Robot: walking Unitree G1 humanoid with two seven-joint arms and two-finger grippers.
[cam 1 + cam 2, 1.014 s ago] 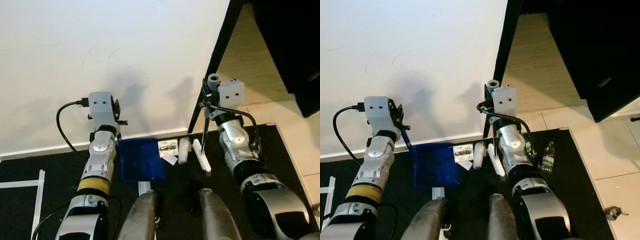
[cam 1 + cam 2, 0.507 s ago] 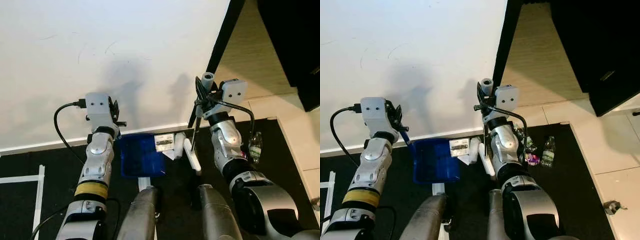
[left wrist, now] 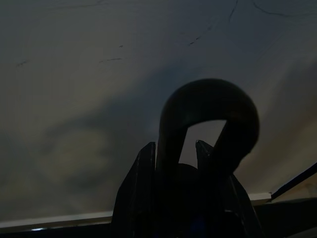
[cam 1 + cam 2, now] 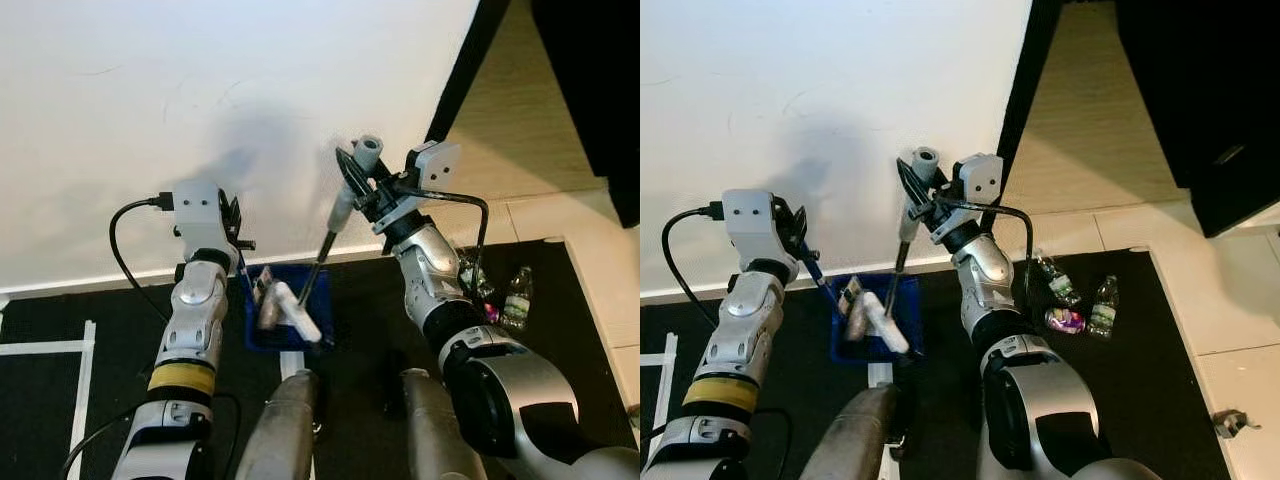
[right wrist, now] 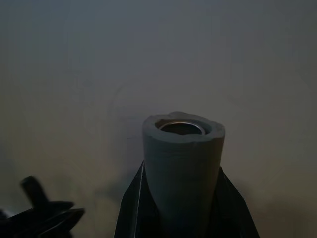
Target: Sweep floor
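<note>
Broom (image 4: 318,268) leans steeply across the black floor mat (image 4: 60,400), its white head (image 4: 298,313) resting inside the blue dustpan (image 4: 290,330) at the foot of the white wall (image 4: 200,90), beside a swept-in bit of litter (image 4: 266,305). The right gripper (image 4: 352,180) is clamped on the broom's grey handle grip (image 5: 183,168); the left gripper (image 4: 236,245) is closed around the dustpan's looped handle (image 3: 208,119). Two plastic bottles (image 4: 1102,305) and a wrapper (image 4: 1063,319) lie on the mat to the right.

Black floor (image 4: 60,400): blue dustpan (image 4: 262,335), bottles (image 4: 518,296) w/ wrapper.
</note>
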